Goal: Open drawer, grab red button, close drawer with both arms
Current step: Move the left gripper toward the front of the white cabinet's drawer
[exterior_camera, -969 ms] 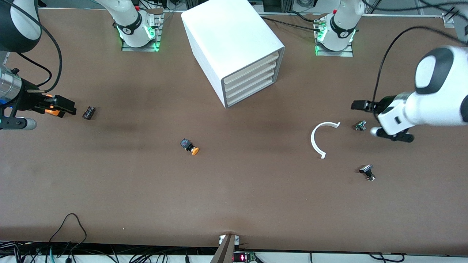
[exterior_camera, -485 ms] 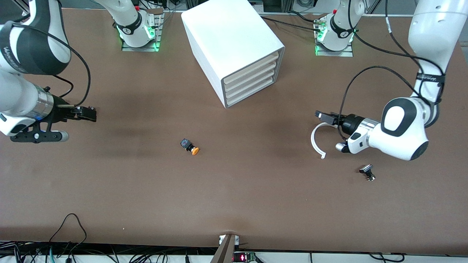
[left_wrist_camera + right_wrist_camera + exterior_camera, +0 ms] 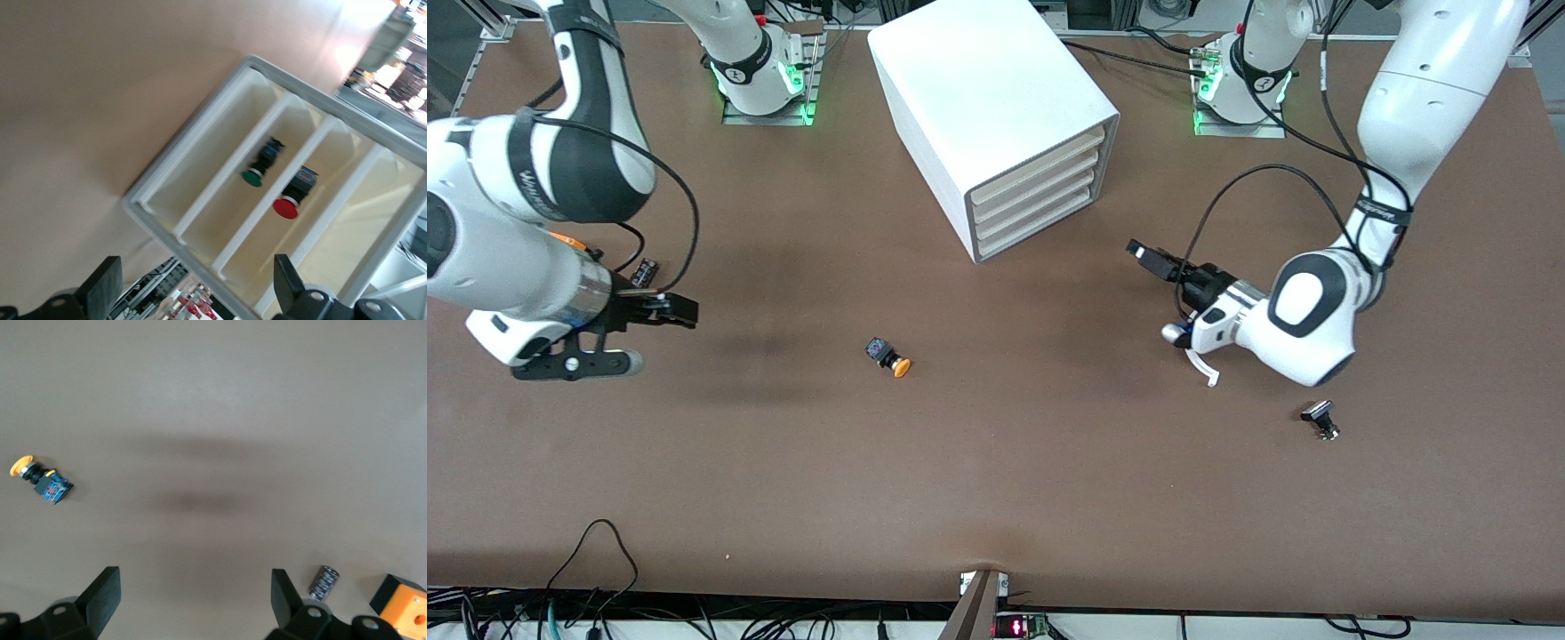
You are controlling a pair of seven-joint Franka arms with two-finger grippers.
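left gripper (image 3: 1149, 260) jaws spread, empty | right gripper (image 3: 679, 310) jaws spread | drawer (image 3: 1035, 225) shut | button (image 3: 289, 199) in plain view inside cabinet

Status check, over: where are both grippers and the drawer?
Left gripper open, over table facing cabinet. Right gripper open, over its table end. Drawer shut; button inside cabinet.
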